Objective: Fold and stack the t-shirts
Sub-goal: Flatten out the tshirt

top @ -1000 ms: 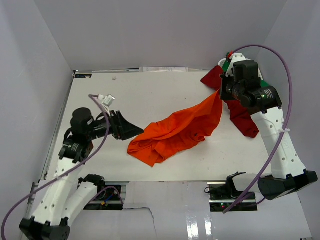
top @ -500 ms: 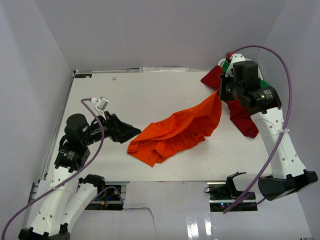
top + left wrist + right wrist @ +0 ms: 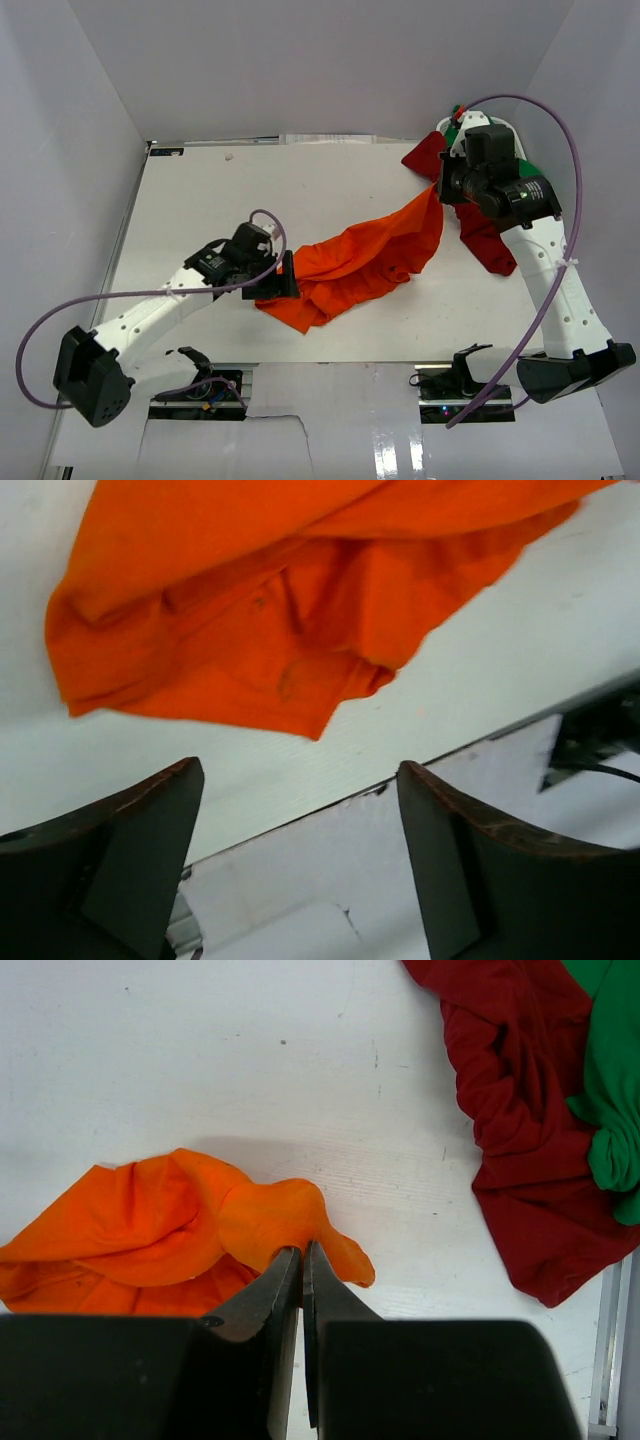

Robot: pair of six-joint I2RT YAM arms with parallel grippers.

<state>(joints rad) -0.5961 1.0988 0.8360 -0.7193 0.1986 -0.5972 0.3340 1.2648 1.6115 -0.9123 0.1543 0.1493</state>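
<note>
Folds rumple the soft, stretched orange t-shirt [image 3: 360,260].

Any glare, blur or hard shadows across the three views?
Top external: even light, one glare patch on the glossy near panel. Left wrist: soft throughout, the left gripper fingers and the orange shirt edges blurred. Right wrist: sharp; the orange shirt, pinched in the right gripper, casts a soft shadow on the table.

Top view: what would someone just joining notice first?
The orange t-shirt strung diagonally across the table, its far-right end pinched in the shut right claw. The left claw gapes open at its near-left end, gripping nothing. The dark red t-shirt and green t-shirt lie bunched at the far-right corner.
</note>
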